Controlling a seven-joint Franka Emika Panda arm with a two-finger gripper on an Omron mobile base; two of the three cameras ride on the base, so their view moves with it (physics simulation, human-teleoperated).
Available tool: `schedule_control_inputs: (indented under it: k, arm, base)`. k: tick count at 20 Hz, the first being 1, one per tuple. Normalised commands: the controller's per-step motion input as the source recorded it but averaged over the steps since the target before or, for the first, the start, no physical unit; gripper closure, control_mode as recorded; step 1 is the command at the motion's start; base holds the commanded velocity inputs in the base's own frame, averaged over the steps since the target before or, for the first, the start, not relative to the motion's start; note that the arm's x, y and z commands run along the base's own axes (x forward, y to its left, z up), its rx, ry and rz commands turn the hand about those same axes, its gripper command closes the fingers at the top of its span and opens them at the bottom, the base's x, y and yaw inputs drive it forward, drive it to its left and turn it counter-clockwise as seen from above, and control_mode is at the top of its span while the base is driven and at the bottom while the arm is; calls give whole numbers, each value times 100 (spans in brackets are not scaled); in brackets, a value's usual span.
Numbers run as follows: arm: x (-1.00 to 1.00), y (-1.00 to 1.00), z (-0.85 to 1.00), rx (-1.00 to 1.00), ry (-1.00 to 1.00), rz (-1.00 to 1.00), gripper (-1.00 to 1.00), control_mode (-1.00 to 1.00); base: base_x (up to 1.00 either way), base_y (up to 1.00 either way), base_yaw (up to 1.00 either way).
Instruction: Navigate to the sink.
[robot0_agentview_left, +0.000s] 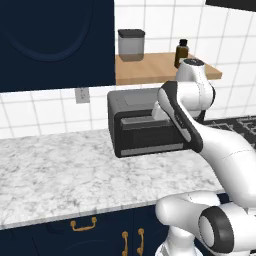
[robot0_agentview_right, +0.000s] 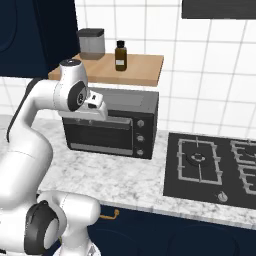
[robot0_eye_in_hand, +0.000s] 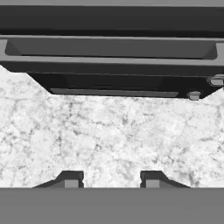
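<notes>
Two dark fingertips (robot0_eye_in_hand: 72, 180) rise at the bottom of the hand view, standing apart with bare marble between them, so the gripper (robot0_eye_in_hand: 112, 181) is spread and holds nothing. It hangs over the white marble counter (robot0_agentview_left: 65, 172), looking at the front of a black toaster oven (robot0_agentview_right: 112, 127) that lies at twelve o'clock in the hand view, its door handle (robot0_eye_in_hand: 109, 48) running straight across and two small knobs (robot0_eye_in_hand: 194, 95) showing toward two o'clock. In the left base view the oven sits at the middle of the counter, with the white arm (robot0_agentview_left: 200, 135) folded in front of it toward three o'clock. Above the oven a wooden shelf (robot0_agentview_right: 137, 70) carries a grey lidded canister (robot0_agentview_right: 91, 43) and a brown bottle (robot0_agentview_right: 120, 56), the bottle just beside the canister toward three o'clock in the right base view. A black stovetop (robot0_agentview_right: 212, 170) with grates lies on the counter at four o'clock of that view, near the oven. Dark blue cabinets with brass handles (robot0_agentview_left: 83, 225) run below the counter. The sink cannot be found in these views, so its place cannot be told.
</notes>
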Motion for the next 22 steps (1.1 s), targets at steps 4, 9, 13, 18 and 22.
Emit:
schedule_control_inputs:
  k: [4,9,13,18,22]
  arm:
    - [-49,0,-2,0,0,0,-100,-100]
    - [-100,-3,-25,0,0,0,-100,-100]
    - [-94,0,-25,-3,0,1,-100,-100]
    - [0,0,0,0,0,0,-100,100]
    - [0,0,0,0,0,0,-100,100]
  base:
    - [0,0,0]
    - [0,0,0]
    - [0,0,0]
    - [-76,0,26]
    - [-68,9,52]
